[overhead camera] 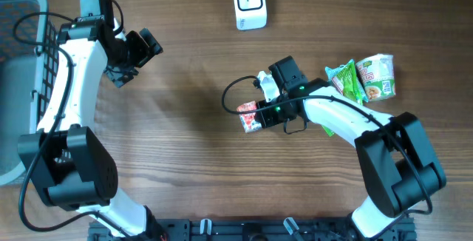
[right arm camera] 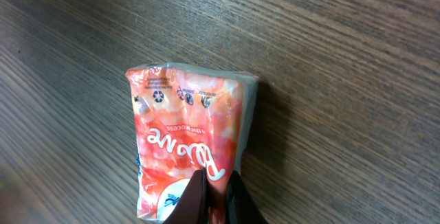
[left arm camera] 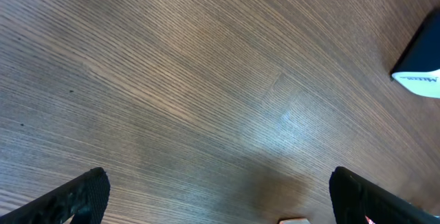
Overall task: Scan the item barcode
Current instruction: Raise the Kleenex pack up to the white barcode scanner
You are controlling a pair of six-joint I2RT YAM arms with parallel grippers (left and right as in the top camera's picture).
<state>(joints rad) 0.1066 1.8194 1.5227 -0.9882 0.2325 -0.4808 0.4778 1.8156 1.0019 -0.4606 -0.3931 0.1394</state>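
Overhead, we see our right gripper (overhead camera: 260, 115) clenched on the edge of the red snack packet (overhead camera: 250, 117), which sits right at its fingertips, while the white scanner (overhead camera: 249, 3) stands well apart, beyond the packet. We judge the grasp made; bringing the packet to the scanner and showing its barcode are left. Our left gripper (overhead camera: 137, 52) hangs spread wide, empty, far off. Right wrist alone shows the packet's printed face, no barcode in sight; overhead alone shows the whole scanner.

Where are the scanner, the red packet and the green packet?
scanner (overhead camera: 249, 3): overhead view, centre of its top.
red packet (right arm camera: 185, 135): right wrist view, middle of its face.
green packet (overhead camera: 346, 80): overhead view, middle of its front.
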